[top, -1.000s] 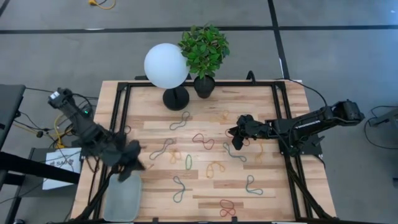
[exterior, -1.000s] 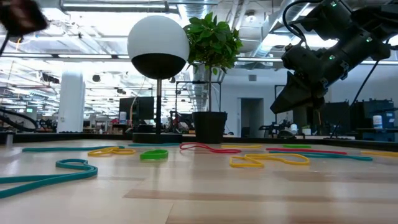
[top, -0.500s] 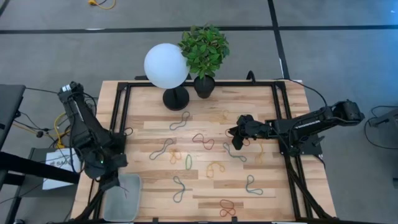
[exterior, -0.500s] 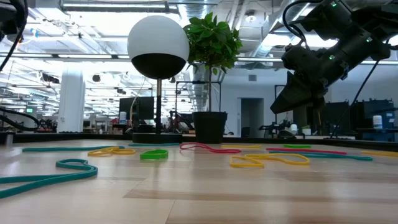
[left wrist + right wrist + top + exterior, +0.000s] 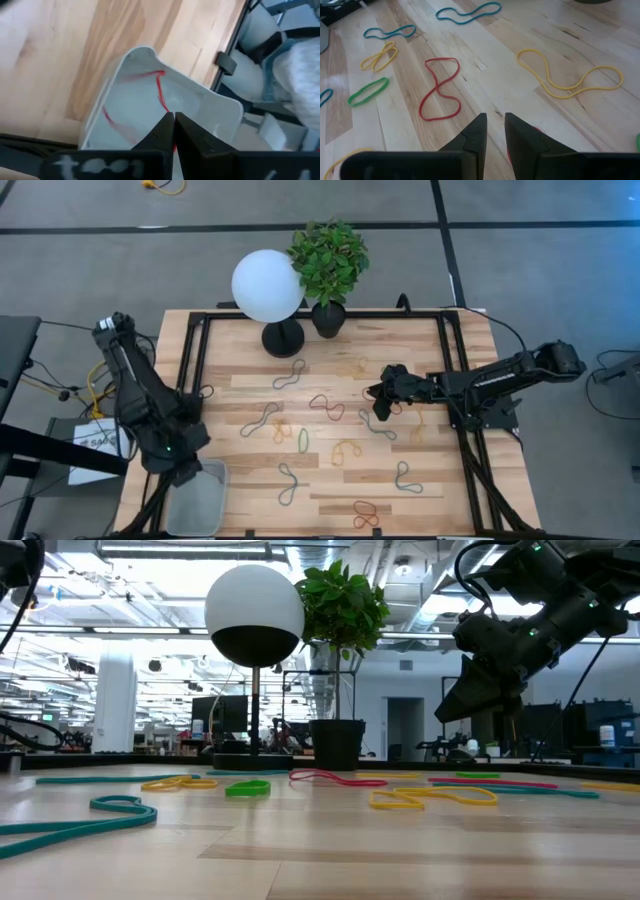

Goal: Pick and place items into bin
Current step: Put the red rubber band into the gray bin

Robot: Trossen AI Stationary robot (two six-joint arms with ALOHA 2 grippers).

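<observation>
The bin [image 5: 200,505], a pale translucent tray, sits at the table's near left corner. My left gripper [image 5: 185,472] hangs over its far end, shut on a red rubber band [image 5: 159,85] that dangles over the bin [image 5: 140,52]. Several loose bands lie flat on the wood, among them a red one [image 5: 327,407], a green one [image 5: 303,440] and a yellow one [image 5: 570,80]. My right gripper [image 5: 378,408] hovers above the table's right half [image 5: 478,715]. Its fingers [image 5: 493,122] stand a narrow gap apart, with nothing plainly between them. My left gripper pinches one end of the red band [image 5: 167,107] between its two fingertips, coming from above and slanting down. The band runs slack from the tips, and the rest of its loop [image 5: 107,117] swings in the air over the bin.
A white globe lamp [image 5: 267,285] and a potted plant [image 5: 328,260] stand at the table's far edge. Black frame rails [image 5: 195,370] run along the left and right sides of the wood. Cables lie off the left edge.
My left gripper has swung from the table beside the bin toward the near left corner, sinking a little and rolling about its own axis. It now stands over the bin's far end, still shut, and the red band has come down over the bin.
</observation>
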